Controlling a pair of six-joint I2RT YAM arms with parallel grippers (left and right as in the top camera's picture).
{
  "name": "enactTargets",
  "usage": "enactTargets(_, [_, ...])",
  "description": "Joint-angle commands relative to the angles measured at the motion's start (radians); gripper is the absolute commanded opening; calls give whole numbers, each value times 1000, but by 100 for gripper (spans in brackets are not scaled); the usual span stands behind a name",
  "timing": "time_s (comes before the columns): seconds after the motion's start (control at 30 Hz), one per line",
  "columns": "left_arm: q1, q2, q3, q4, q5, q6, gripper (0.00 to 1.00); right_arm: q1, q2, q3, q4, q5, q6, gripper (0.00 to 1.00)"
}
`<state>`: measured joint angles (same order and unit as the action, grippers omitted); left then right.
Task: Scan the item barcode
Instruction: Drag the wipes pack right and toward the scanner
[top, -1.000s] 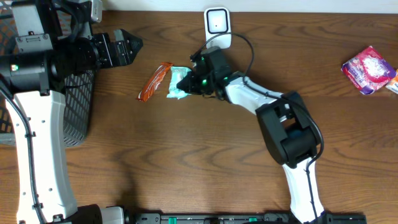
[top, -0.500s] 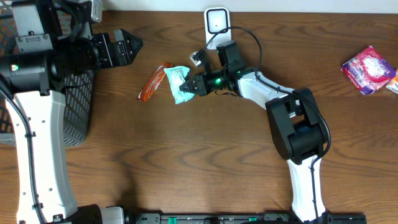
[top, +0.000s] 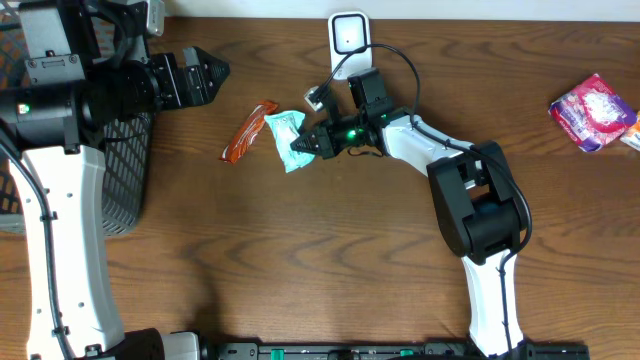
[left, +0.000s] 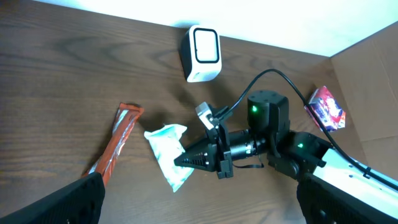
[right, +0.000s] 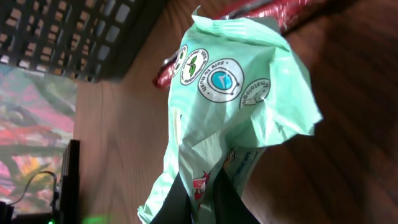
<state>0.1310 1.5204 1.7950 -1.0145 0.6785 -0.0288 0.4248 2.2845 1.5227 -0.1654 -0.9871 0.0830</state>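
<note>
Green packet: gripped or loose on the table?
Gripped. Right tool is shut on the green packet; right wrist view shows it pinching the wrapper's edge.

In the right wrist view the green packet (right: 239, 118) covers most of the red wrapper (right: 292, 9) behind it, some of its small print is clear enough to read, and the dark fingers (right: 236, 205) pinching its lower end run off the bottom edge.

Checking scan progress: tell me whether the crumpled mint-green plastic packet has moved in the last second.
Yes, slightly: overhead, the packet, pinched by the right gripper, has shifted down-frame, away from the white box-shaped scanner.
</note>
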Motion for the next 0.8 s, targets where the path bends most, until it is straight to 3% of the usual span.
enactTargets(0.0, [2,4,4,0,10,2,98,9,10,2,-45,-19,-119,1])
enactTargets(0.1, [2,4,4,0,10,2,98,9,10,2,-89,-42,-198,1])
enactTargets(0.27, [2,4,4,0,10,2,98,9,10,2,-93,-32,-204,1])
enactTargets(0.5, [2,4,4,0,10,2,98,7,8,5,-93,6,-146,1])
enactTargets(0.77, [2,4,4,0,10,2,98,7,-59,8,-127,220,-13,1])
